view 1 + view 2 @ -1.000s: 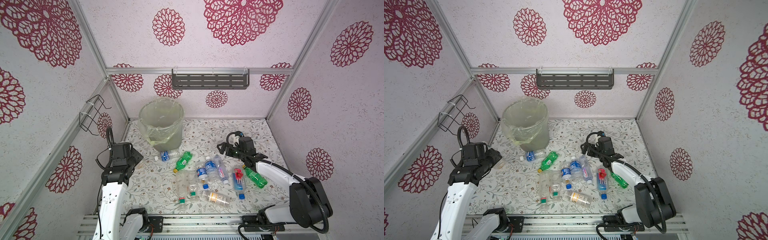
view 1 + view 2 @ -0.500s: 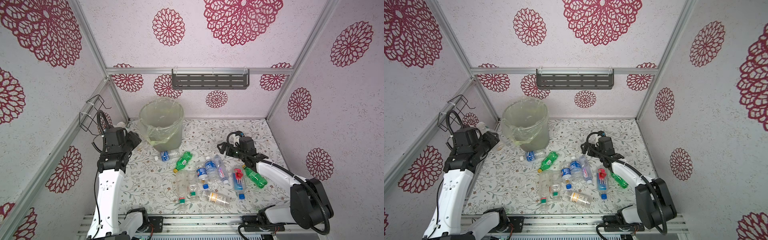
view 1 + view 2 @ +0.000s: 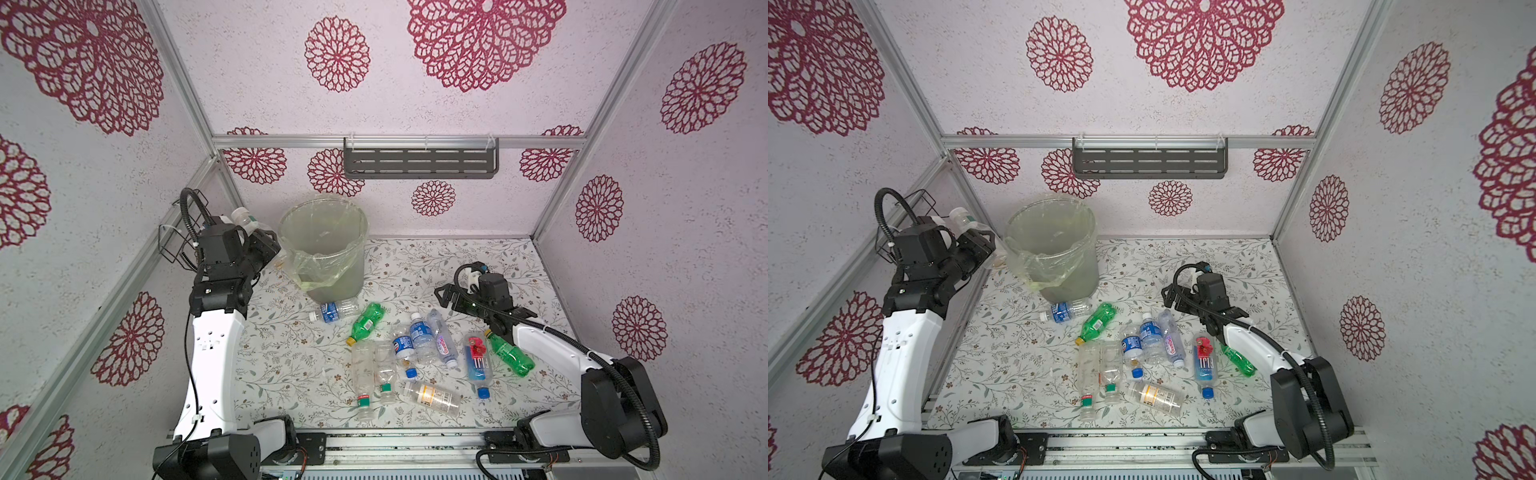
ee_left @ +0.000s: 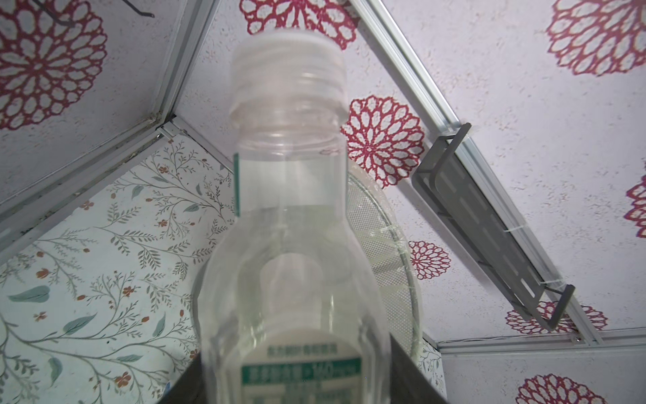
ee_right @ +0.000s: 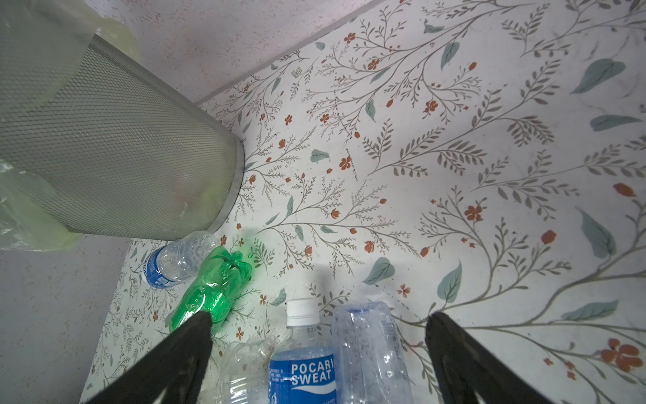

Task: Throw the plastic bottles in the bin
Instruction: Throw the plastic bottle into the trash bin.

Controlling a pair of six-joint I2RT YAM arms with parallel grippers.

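Presently the left gripper (image 3: 262,239) clamps a clear bottle (image 3: 243,217) just left of the bin (image 3: 332,276). The right gripper (image 5: 320,323) gapes wide, empty, above the scattered bottles (image 3: 420,341).

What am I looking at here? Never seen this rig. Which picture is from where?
Two robot arms with pinching grippers stand at a flowered table in a walled booth. Two pictures look down from overhead and are nearly alike; two come from cameras on the arms' wrists. About ten plastic bottles lie loose on the table near a lined bin. The left gripper hovers by the bin's rim, shut on a clear bottle. The right gripper hangs open and empty over them.
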